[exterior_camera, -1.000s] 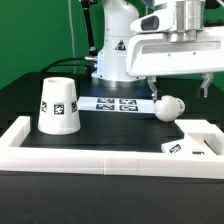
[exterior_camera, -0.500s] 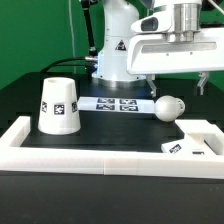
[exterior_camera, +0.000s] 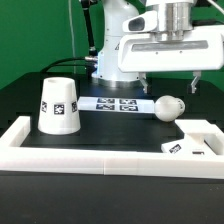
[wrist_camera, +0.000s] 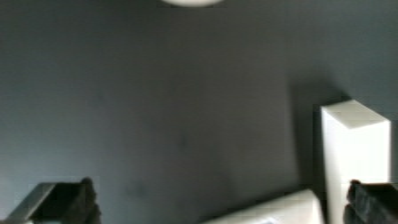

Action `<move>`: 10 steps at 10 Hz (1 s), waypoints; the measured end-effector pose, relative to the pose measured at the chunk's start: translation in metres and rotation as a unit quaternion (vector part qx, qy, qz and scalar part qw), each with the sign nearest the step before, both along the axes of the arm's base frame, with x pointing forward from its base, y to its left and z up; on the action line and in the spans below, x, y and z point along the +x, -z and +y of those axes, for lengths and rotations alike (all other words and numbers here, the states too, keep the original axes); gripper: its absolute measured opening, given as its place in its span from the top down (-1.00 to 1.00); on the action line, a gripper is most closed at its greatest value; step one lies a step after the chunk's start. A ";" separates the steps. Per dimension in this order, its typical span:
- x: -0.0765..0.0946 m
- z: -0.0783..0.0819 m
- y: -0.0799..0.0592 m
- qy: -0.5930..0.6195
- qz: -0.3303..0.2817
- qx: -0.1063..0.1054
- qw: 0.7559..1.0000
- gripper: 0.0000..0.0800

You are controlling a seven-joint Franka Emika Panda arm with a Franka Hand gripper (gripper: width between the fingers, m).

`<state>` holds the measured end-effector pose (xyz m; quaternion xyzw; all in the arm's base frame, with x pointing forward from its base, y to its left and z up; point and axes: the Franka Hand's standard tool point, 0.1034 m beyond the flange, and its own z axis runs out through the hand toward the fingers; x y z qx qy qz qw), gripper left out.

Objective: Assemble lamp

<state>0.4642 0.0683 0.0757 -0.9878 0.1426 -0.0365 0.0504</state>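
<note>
Below the tool [exterior_camera: 170, 83], its jaws spread apart, the white bulb [exterior_camera: 168, 106] lies untouched.

White robot arm [exterior_camera: 110, 58]: glossy, rounded segments rising from a broad base, one link bearing a small dark marking [exterior_camera: 117, 44]. A grey metal cylinder [exterior_camera: 172, 14] joins the wide white-bodied gripper [exterior_camera: 172, 84]; fingers [wrist_camera: 61, 203] dark.

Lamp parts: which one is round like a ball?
The bulb, lying by the marker board's end. The shade is cone-shaped; the base is blocky.
</note>
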 end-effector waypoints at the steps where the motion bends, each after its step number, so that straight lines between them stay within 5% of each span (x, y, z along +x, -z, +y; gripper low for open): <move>1: -0.005 -0.004 0.003 0.029 0.002 0.003 1.000 -0.75; 6: -0.008 -0.005 0.005 0.092 0.011 0.013 0.996 -0.75; 10: -0.033 -0.009 0.017 0.132 0.022 0.014 0.991 -0.75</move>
